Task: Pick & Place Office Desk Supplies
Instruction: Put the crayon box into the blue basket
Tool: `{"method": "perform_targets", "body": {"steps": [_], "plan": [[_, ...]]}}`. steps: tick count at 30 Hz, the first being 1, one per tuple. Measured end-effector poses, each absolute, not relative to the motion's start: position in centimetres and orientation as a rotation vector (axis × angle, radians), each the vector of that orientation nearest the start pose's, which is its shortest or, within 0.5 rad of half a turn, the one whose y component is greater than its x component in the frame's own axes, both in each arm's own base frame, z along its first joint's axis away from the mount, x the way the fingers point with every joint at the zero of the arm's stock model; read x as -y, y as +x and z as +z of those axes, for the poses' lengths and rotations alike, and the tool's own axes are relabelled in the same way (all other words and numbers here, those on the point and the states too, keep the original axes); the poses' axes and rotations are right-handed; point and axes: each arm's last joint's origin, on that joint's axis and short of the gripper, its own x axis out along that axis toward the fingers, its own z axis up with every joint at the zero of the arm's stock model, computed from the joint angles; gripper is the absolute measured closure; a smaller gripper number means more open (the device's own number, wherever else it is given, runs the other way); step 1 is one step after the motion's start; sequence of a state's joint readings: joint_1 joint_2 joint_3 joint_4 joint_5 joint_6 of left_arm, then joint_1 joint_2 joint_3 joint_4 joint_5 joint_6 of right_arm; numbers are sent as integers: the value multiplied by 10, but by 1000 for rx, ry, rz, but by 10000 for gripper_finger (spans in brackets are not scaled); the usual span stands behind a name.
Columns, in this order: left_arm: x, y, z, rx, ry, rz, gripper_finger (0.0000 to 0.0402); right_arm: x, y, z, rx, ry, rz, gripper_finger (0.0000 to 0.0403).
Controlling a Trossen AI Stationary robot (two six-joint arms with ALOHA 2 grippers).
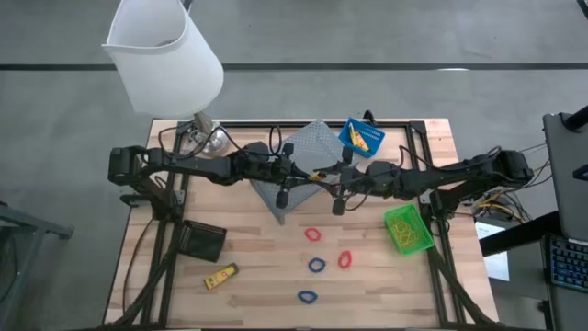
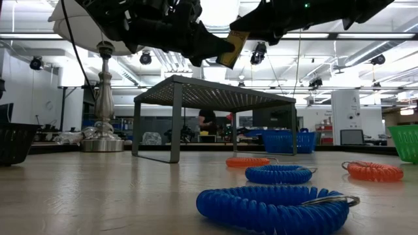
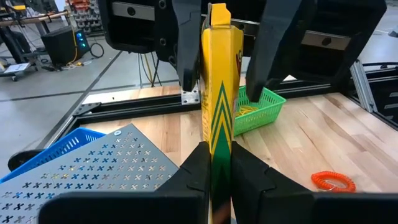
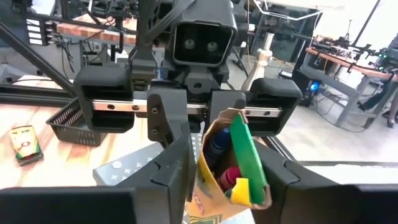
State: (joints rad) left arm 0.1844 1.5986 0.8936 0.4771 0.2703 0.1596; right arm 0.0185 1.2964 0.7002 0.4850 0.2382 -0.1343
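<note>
2 arms: they meet above the middle of the table (image 1: 266,308), over a grey perforated stand (image 1: 308,147).
Left pincer (image 3: 216,165): clamped on the lower end of a yellow box (image 3: 221,81), which it holds upright in the air.
Right pincer (image 4: 217,168): fingers apart, 1 on each side of the box's open top; in the left wrist view a narrow gap shows beside 1 finger.
Box contents: coloured sticks show inside the open flap in the right wrist view.
Second yellow box (image 1: 220,276): flat on the table, lower left of the high view, near the black bin (image 1: 202,241).
Blue bin (image 1: 361,136): top centre-right, with yellow pieces inside.
Green bin (image 1: 408,228): right of centre.
Loops: 2 red (image 1: 314,234) (image 1: 344,259) and 2 blue (image 1: 317,266) (image 1: 307,297), lower centre.
Lamp (image 1: 165,55): upper left.
</note>
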Motion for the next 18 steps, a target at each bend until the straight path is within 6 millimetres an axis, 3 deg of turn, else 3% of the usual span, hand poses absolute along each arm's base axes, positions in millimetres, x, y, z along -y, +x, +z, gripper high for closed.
{"method": "perform_targets", "body": {"steps": [11, 18], "plan": [[-56, 341, 232, -212, 217, -116, 363, 1, 280, 258, -132, -179, -206, 361], [-56, 342, 232, -212, 221, -116, 363, 1, 280, 259, -132, -180, -205, 369]]}}
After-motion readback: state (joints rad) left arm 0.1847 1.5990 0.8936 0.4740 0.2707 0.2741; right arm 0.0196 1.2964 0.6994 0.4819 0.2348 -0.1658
